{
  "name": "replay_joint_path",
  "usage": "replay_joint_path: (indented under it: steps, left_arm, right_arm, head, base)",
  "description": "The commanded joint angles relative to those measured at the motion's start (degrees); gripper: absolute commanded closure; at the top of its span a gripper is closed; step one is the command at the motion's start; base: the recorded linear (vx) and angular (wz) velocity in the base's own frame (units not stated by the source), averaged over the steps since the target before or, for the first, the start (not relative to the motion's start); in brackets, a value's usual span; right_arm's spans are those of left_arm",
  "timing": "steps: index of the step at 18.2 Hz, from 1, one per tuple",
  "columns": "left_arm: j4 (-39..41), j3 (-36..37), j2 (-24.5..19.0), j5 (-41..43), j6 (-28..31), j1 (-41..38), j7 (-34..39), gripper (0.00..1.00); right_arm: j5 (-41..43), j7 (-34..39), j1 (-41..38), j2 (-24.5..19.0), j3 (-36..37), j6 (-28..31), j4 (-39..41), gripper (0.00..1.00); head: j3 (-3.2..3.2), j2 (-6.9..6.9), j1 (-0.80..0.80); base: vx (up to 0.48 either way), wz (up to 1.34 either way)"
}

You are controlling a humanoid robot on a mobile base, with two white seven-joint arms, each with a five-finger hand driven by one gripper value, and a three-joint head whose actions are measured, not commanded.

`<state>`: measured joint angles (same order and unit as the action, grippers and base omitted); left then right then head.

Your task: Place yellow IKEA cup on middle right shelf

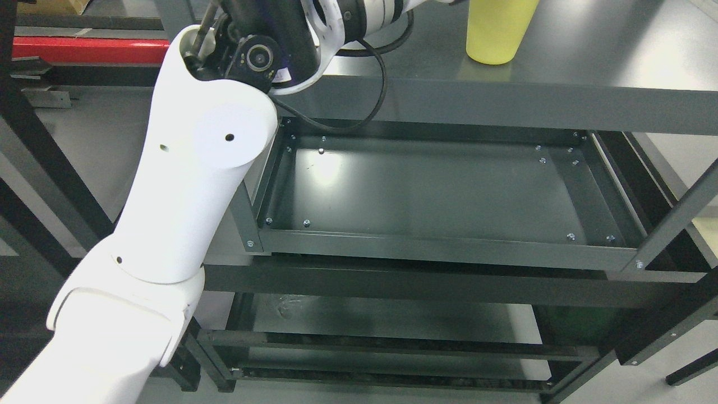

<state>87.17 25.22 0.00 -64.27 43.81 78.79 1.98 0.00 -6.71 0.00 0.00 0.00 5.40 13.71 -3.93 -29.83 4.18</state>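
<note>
One cup: the yellow IKEA cup [498, 31] stands on the upper shelf [589, 50] at far right, top cropped.
Handling: likely light, stiff, smooth plastic; take hold around the tapered wall.
Left arm [185, 185]: reaches up from near left; its hand is out of frame, so I cannot tell its state.
Room: the tray shelf [426, 191] below lies bare, with raised lips and posts.

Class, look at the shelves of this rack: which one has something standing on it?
The top shelf: the yellow cup stands on it. The shelf below holds nothing.
</note>
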Motion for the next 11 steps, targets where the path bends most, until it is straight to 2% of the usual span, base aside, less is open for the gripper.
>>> replay_joint_path:
  steps: [1,5,7,11]
  left_arm:
    - [2.5,-1.8,-1.0,-7.4,4.4,-1.9,-6.7,0.03]
    - [3.7,0.8,-1.0,-7.5,9.9,-4.7,-12.4,0.03]
    - [4.2,3.1,-1.0,-7.5,10.6,-6.4,-16.3,0.03]
    - [4.2,7.6,-1.0,-7.5,10.6,-9.7,-16.8,0.03]
  right_arm:
    - [1.4,0.0,-0.8,1.0,-1.0,0.0,0.0,0.01]
    - [1.4,0.0,-0.8,1.0,-1.0,0.0,0.0,0.01]
    - [1.4,0.0,-0.8,1.0,-1.0,0.0,0.0,0.01]
    - [1.4,0.0,-0.8,1.0,-1.0,0.0,0.0,0.01]
  head:
    - [0.00,0.00,0.00]
    - [0.00,0.00,0.00]
    - [0.00,0.00,0.00]
    - [0.00,0.00,0.00]
  base:
    - [0.000,0.00]
    - [0.000,0.00]
    - [0.000,0.00]
    - [0.000,0.00]
